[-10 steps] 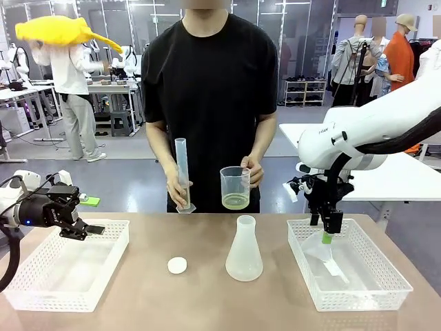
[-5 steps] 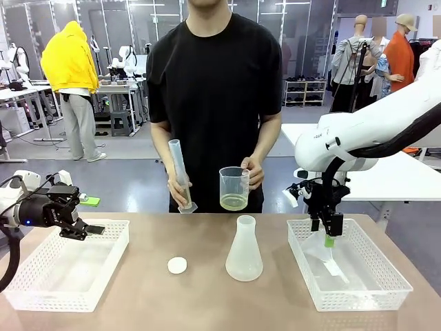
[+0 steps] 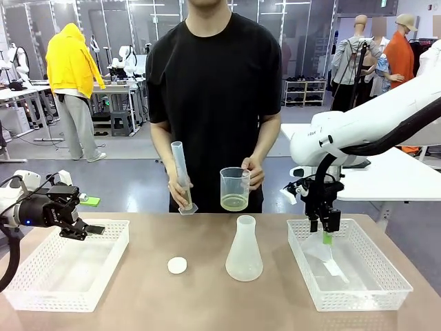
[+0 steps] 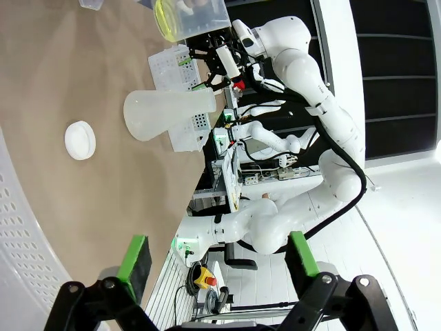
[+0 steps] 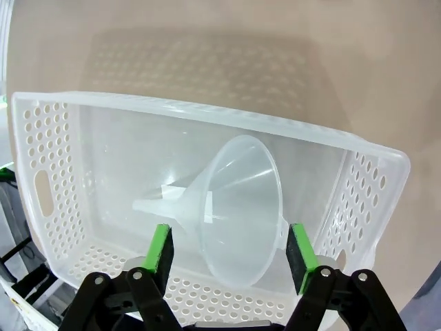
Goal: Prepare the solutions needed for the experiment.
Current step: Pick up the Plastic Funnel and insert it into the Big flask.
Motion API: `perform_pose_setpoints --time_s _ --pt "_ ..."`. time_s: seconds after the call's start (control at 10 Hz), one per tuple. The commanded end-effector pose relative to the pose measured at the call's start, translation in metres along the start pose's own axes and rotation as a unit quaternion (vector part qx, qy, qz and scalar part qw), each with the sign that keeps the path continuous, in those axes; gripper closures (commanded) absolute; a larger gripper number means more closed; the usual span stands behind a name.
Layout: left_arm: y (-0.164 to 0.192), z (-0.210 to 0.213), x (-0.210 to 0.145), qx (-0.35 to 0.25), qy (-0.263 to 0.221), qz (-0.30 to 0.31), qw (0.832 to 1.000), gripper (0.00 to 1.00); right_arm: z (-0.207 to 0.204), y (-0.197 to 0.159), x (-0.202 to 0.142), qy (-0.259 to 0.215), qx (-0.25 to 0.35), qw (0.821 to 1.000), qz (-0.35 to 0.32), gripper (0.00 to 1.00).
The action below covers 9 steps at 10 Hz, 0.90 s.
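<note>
Front view: the solutions (image 3: 235,202) — a shallow pale yellow pool — sit in a beaker (image 3: 235,181) that the person's hand (image 3: 253,172) holds upright beyond the far edge of the desk (image 3: 207,293). The liquid would slosh easily; the light, slick beaker wants a level grip round its wall. The right end effector (image 5: 231,243) stands part open astride a funnel (image 5: 241,200) in the right basket (image 5: 207,110), not clamping it; the left end effector (image 4: 217,258) gapes wide, empty.

Clear conical flask (image 3: 244,252): upright at counter (image 3: 207,296) centre. White round cap (image 3: 178,265): flat at its 9 o'clock, apart. Perforated white trays: one at 9 o'clock (image 3: 48,301), one at 3 o'clock (image 3: 358,300). Clear funnel (image 3: 324,255): on its side inside the 3 o'clock tray.
</note>
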<state>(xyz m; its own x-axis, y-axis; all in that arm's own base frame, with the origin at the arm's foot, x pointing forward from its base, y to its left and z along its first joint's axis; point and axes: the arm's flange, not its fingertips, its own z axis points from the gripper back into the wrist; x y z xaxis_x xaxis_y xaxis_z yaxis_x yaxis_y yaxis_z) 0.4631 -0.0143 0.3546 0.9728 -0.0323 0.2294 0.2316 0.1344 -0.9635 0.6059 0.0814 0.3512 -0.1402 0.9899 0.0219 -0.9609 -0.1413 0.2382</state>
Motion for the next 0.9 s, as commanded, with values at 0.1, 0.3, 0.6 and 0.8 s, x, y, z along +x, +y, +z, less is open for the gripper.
perform_pose_setpoints --time_s 0.1,0.3,0.6,0.8 --pt "-0.0001 -0.002 0.002 0.004 -0.006 0.0 1.0 0.0 0.0037 -0.0188 0.002 0.024 0.044 0.998 0.032 0.37" --pt "-0.0001 -0.002 0.002 0.004 -0.006 0.0 1.0 0.0 0.0012 -0.0237 0.0036 0.024 0.054 0.998 0.035 0.54" --pt "-0.0001 -0.002 0.002 0.004 -0.006 0.0 1.0 0.0 0.0011 -0.0248 0.0026 0.025 0.067 0.997 0.039 0.84" --pt "-0.0001 -0.002 0.002 0.004 -0.006 0.0 1.0 0.0 -0.0006 -0.0232 0.0026 0.022 0.075 0.996 0.045 1.0"
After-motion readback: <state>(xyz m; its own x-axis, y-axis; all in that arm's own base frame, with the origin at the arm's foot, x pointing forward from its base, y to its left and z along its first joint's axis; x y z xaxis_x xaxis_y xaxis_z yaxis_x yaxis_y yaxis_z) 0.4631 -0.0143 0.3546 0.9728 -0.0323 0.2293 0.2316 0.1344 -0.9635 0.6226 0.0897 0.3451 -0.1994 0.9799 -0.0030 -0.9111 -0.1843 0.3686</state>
